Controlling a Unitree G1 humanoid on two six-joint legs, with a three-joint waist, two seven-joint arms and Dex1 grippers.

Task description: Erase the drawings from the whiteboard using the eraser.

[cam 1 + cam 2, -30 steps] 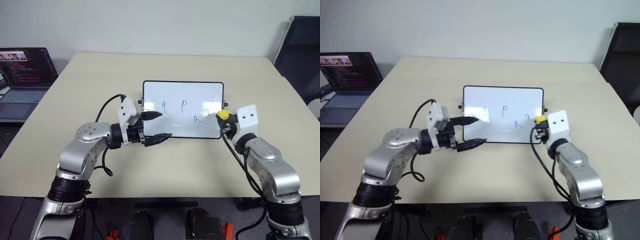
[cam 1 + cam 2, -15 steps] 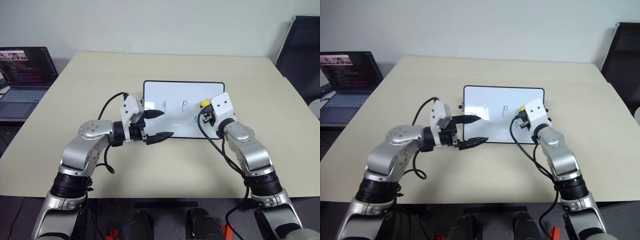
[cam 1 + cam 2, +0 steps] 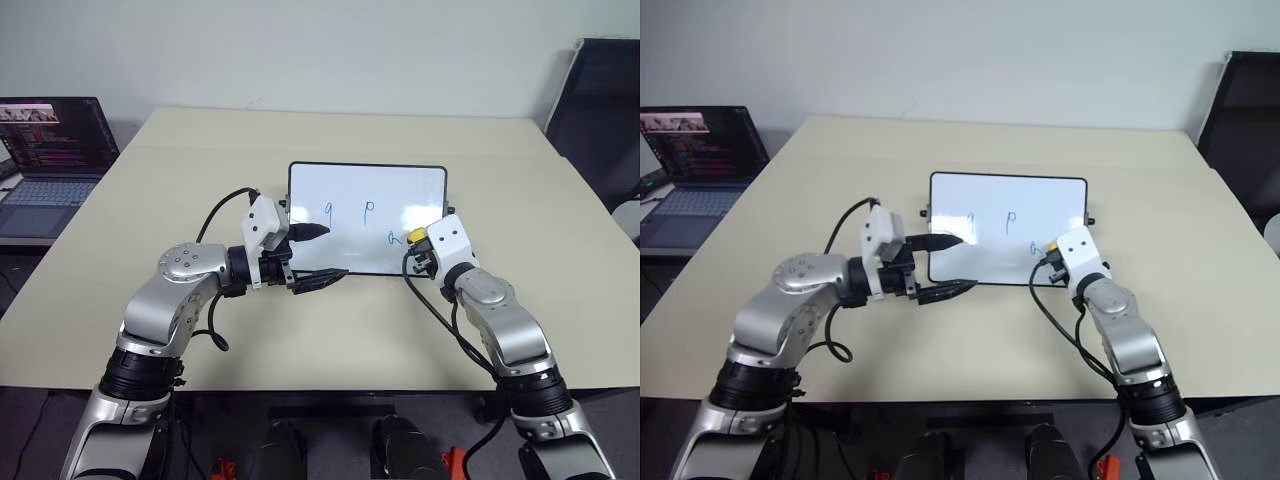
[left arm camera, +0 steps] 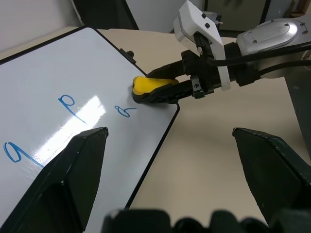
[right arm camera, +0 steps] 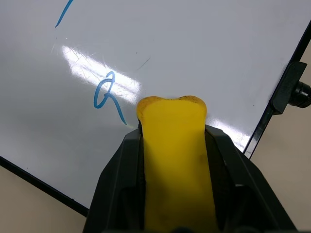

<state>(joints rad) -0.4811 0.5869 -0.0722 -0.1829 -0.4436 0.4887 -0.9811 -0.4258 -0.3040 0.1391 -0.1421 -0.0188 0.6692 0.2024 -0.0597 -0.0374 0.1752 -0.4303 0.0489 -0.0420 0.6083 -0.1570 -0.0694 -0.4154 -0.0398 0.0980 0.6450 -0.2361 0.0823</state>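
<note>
On the beige table (image 3: 150, 200) lies the whiteboard (image 3: 367, 188), flat, with its long side across the robot's front. Three blue drawings (image 3: 368, 210) sit on it: a "g" toward the robot's left, a "p" near the middle, and a small looped mark nearer the right front corner.

From the right, the right arm reaches forward with the forearm angled slightly inward and the wrist bent so that the right gripper (image 3: 420, 238) points nearly level, dipping a little toward the board. Its two black fingers are clamped on the sides of the eraser (image 5: 175, 160), which sticks out past the fingertips. In the left wrist view the eraser's dark underside rests on the board surface near the right front corner, just beside the looped mark and not on it.

From the left, the left arm bends at the elbow and points across toward the robot's right, almost level. The left gripper (image 3: 318, 252) has its jaws wide apart and holds nothing: one finger (image 3: 308, 230) lies over the board's left edge near the "g", the other (image 3: 322, 278) along the board's front edge. They are well above the frame and do not touch it.

Off to the far left of the table, an open laptop (image 3: 45, 160) stands with its screen lit.
</note>
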